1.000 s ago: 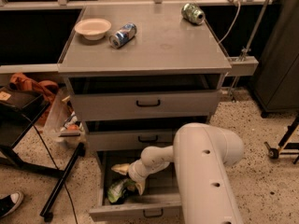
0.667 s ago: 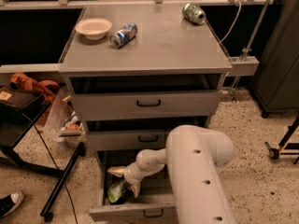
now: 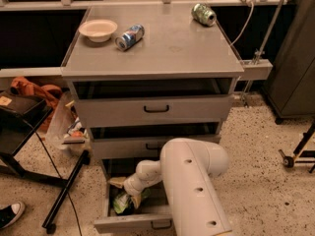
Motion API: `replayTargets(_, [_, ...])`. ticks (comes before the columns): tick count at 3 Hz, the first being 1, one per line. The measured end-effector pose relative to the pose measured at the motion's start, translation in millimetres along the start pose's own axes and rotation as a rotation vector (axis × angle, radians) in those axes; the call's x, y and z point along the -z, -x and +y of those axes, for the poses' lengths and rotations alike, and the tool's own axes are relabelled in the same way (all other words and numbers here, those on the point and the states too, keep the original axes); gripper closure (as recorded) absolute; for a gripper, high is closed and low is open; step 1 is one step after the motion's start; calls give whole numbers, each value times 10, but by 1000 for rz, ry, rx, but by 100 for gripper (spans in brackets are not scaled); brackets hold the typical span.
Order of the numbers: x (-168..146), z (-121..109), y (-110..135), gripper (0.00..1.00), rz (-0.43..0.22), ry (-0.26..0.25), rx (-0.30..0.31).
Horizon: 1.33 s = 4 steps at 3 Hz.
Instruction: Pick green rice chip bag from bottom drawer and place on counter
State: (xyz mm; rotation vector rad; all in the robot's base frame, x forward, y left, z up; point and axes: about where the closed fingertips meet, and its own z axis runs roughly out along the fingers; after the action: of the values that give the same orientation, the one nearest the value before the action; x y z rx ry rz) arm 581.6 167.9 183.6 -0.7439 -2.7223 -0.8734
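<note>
Just under the hand (image 3: pixel 130 187), which is open, the green rice chip bag (image 3: pixel 122 202) lies crumpled in the open bottom drawer (image 3: pixel 129 224), likely light, soft, slippery, best pinched at a crimped edge.

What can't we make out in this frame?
1) The gripper, down in the bottom drawer at the green rice chip bag: contact hidden by its wrist, camera view.
2) Bag print: too small, partly covered by the gripper.
3) Drawer's right half: blocked by the arm.
4) The blue can and green can on the counter: labels too small.
</note>
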Motion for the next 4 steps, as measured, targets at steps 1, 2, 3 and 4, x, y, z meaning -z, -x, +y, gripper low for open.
replayTargets(1, [-91,12,150,0,-35,-9,-25])
replayTargets(2, [-129,-118,288,0,-83,-28,-77])
replayTargets(3, [-151,-271,344,0,-125,-63,-126])
replayTargets(4, [-139,-397,376,19,-161,-94,-157])
